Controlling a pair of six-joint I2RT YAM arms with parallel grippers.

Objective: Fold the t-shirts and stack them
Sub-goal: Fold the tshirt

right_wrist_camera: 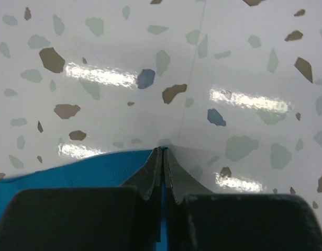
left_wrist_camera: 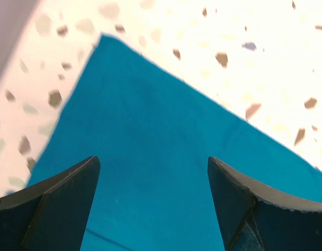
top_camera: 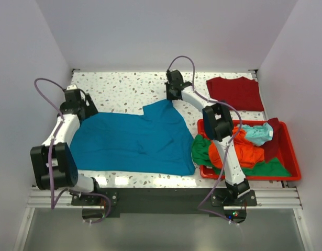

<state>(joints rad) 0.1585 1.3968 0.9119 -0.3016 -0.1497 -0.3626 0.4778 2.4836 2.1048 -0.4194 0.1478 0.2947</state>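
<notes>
Two grippers work the teal-blue t-shirt (top_camera: 129,141), spread flat just beside the red bin (top_camera: 293,157), long axis running away from it. Your right gripper (right_wrist_camera: 163,152), nearer the bin, is pinched on the shirt's far edge. Your left gripper (left_wrist_camera: 153,159) hangs spread above the corner farthest from the bin; no writing shows.

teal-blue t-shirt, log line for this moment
teal-blue t-shirt: spread out | left gripper: open over its corner | right gripper: shut on its edge
</notes>
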